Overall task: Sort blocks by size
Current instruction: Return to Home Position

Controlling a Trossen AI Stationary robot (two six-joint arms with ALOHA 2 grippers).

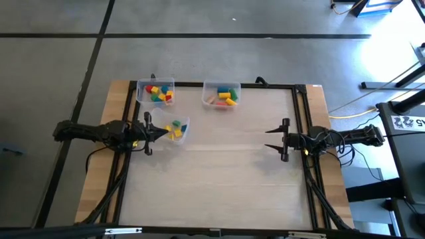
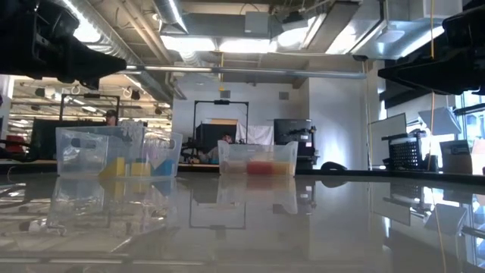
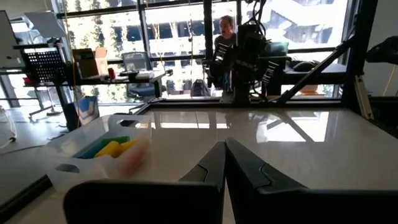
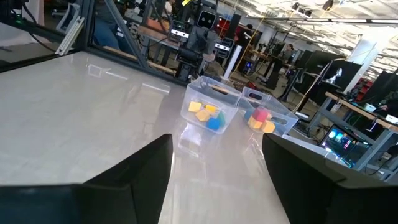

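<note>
From above, the blocks [image 1: 159,93] lie in three clear bins [image 1: 221,84] on the left arm's half of the tabletop [image 1: 219,179]. The left end effector [image 1: 165,131], pinched narrow, sits just beside the nearest bin. The right end effector [image 1: 268,138] is spread wide, well apart from them. In the low view, the blocks sit inside the bins. The left wrist view shows fingers [image 3: 214,165] touching. The right wrist view shows fingers [image 4: 143,165] wide apart.

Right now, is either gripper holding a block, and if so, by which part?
Nothing is held. The left gripper is shut on nothing, the right gripper is open and empty. The blocks lie in the clear bins.
</note>
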